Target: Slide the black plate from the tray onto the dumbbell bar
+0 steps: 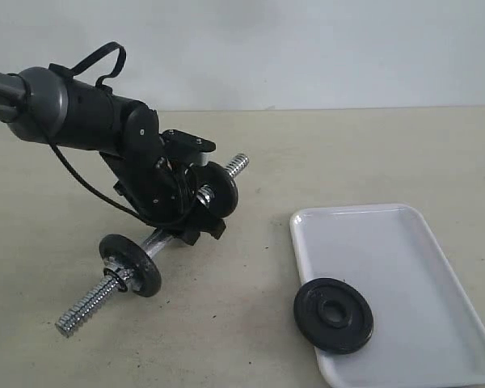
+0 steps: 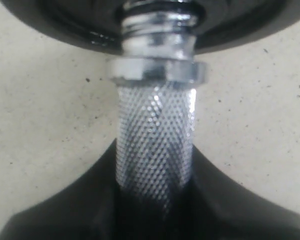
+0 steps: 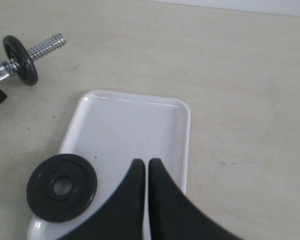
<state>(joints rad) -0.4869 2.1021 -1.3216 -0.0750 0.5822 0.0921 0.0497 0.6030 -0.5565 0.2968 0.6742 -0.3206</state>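
Note:
The black plate lies flat at the front left corner of the white tray, overlapping its rim. The dumbbell bar lies slantwise on the table to the left, a black disc near its front end and another near its far end. My left gripper is shut on the bar's knurled middle, just below a chrome nut. My right gripper is shut on nothing above the tray, beside the plate, and out of the exterior view.
The beige tabletop runs to a pale wall behind. The left arm and its cable reach in from the upper left over the bar. The tray's front edge lies near the bottom of the exterior view.

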